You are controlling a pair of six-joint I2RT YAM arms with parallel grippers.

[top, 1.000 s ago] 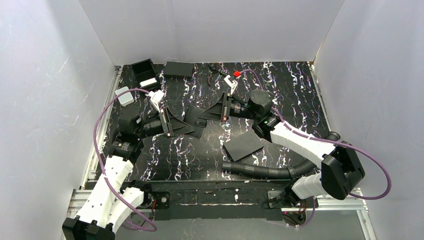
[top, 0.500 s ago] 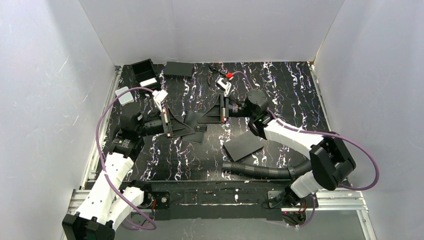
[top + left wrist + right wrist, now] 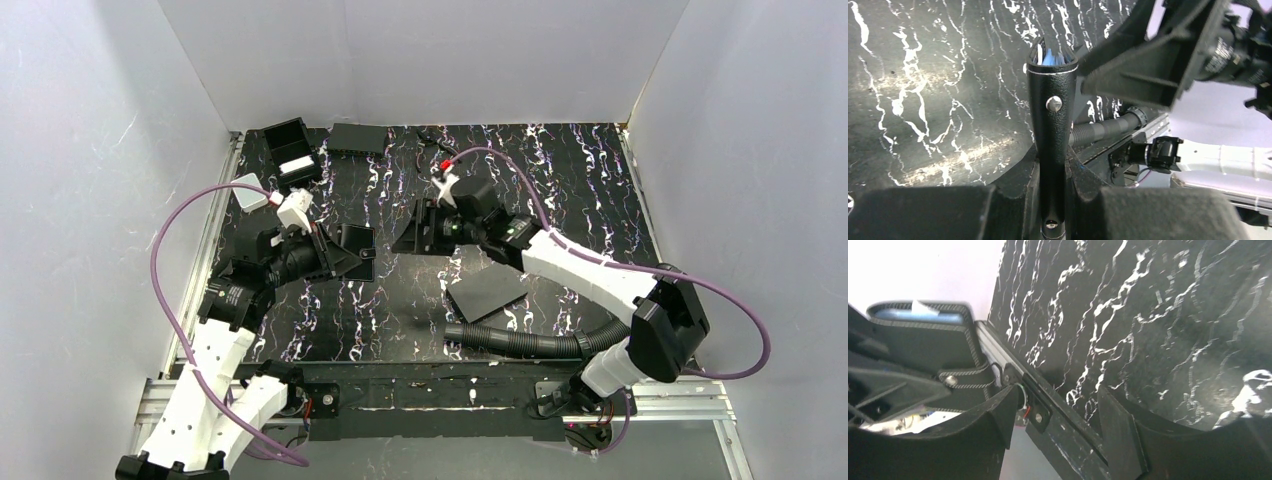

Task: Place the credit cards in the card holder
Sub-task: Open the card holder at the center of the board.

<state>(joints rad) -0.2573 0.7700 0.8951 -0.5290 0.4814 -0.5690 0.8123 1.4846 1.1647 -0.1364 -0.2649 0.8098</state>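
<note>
The black card holder (image 3: 1052, 100) stands edge-on between my left fingers, and my left gripper (image 3: 1053, 161) is shut on it. Pale-blue edges of the credit cards (image 3: 1049, 56) show inside its open top. In the top view the card holder (image 3: 358, 241) is held above the table's middle left by the left gripper (image 3: 343, 252). My right gripper (image 3: 413, 232) stands just right of it, open, with nothing between its fingers. In the right wrist view the card holder (image 3: 923, 337) with a blue credit card (image 3: 913, 316) in its mouth lies at the upper left, apart from the open right gripper (image 3: 1058, 415).
A matte black flat sheet (image 3: 487, 290) lies on the marbled table in front of the right arm. A corrugated hose (image 3: 515, 341) runs along the near side. A black bin (image 3: 290, 147), a black box (image 3: 357, 137) and a white box (image 3: 250, 190) stand at the back left.
The right gripper has opened and let go of the card holder. The left gripper has closed on the holder and carried it slightly left and down, tilting it.
</note>
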